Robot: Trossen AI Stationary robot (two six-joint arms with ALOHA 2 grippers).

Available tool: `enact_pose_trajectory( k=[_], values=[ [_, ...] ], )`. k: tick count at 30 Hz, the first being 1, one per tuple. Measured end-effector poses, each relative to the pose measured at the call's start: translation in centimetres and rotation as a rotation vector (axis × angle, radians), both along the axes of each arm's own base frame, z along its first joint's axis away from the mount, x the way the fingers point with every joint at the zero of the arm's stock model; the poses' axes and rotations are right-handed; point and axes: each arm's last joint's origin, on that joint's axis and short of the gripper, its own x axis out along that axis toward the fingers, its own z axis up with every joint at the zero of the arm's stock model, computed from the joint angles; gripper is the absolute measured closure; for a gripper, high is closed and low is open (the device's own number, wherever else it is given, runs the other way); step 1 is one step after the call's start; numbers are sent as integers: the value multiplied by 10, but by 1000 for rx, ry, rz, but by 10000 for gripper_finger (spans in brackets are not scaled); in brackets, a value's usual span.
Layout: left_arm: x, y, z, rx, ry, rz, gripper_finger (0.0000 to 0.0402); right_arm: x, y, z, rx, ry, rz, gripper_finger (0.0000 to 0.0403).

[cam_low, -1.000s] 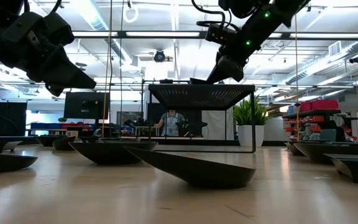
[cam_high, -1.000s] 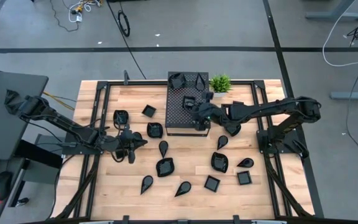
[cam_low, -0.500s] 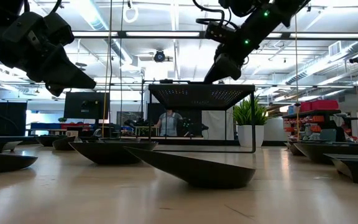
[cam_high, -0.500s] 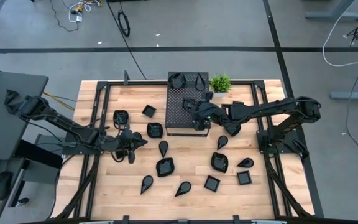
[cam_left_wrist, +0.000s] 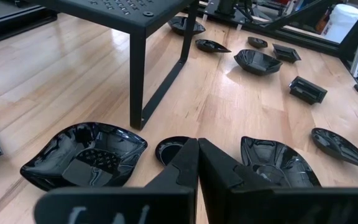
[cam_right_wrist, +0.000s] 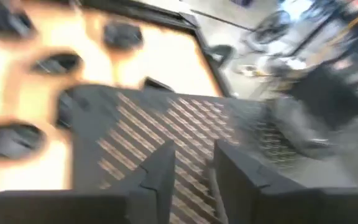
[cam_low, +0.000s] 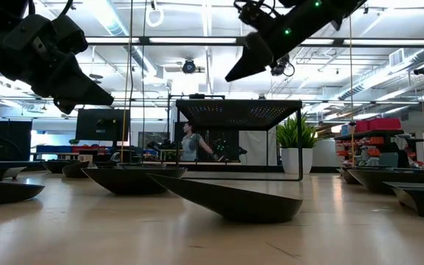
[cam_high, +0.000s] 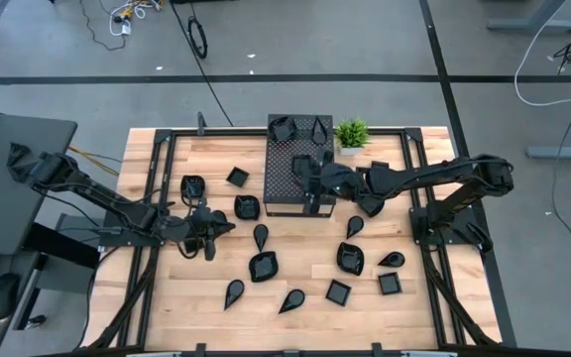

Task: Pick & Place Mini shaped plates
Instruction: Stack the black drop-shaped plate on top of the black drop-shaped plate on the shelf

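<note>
Several glossy black mini shaped plates lie flat on the wooden table, among them one [cam_high: 263, 266] near the middle and one [cam_high: 350, 258] to its right. Two more [cam_high: 284, 127] [cam_high: 317, 127] rest on the far end of the black perforated box [cam_high: 290, 188]. My right gripper [cam_high: 307, 175] [cam_right_wrist: 191, 168] hovers above the box top, open, with nothing between its fingers. My left gripper [cam_high: 209, 226] [cam_left_wrist: 197, 163] is shut and holds nothing. It hangs over the table's left half above a leaf-shaped plate [cam_left_wrist: 82, 155] and a teardrop plate [cam_left_wrist: 278, 163].
The box stands on thin legs [cam_left_wrist: 138, 74] at the table's far middle. A small green potted plant [cam_high: 351, 132] stands just to its right. Black frame rails [cam_high: 157, 188] run along the table's sides. A person moves in the room behind [cam_low: 190, 141].
My right gripper has risen from just above the box top and swung a little toward the table's near left. My left arm has kept still.
</note>
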Motion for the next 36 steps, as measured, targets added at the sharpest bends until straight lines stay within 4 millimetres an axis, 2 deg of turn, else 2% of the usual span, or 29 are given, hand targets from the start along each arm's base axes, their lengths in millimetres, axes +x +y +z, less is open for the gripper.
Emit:
enact_pose_trajectory(
  k=[5,7,9,13,15,17,23,28,32,36],
  values=[
    [0,0,0,1,3,0,385,1,-11,4,110,-95,-56,369],
    [0,0,0,1,3,0,385,0,-10,15,113,-175,-59,392],
    [0,0,0,1,2,0,385,-3,-5,31,107,-278,-43,397],
    [0,0,0,1,2,0,385,-13,20,67,106,-508,-12,389],
    [0,0,0,1,2,0,385,-20,39,81,79,-583,-12,394],
    [0,0,0,1,2,0,385,-27,63,87,29,-591,0,399],
    [0,0,0,0,2,0,385,-45,139,73,-44,-499,-73,399],
    [0,0,0,0,1,0,385,-63,183,54,33,-478,-115,400],
    [0,0,0,0,1,0,385,-75,197,37,221,-425,-66,400],
    [0,0,0,2,0,5,385,-81,193,14,475,-233,-58,400]
  ],
)
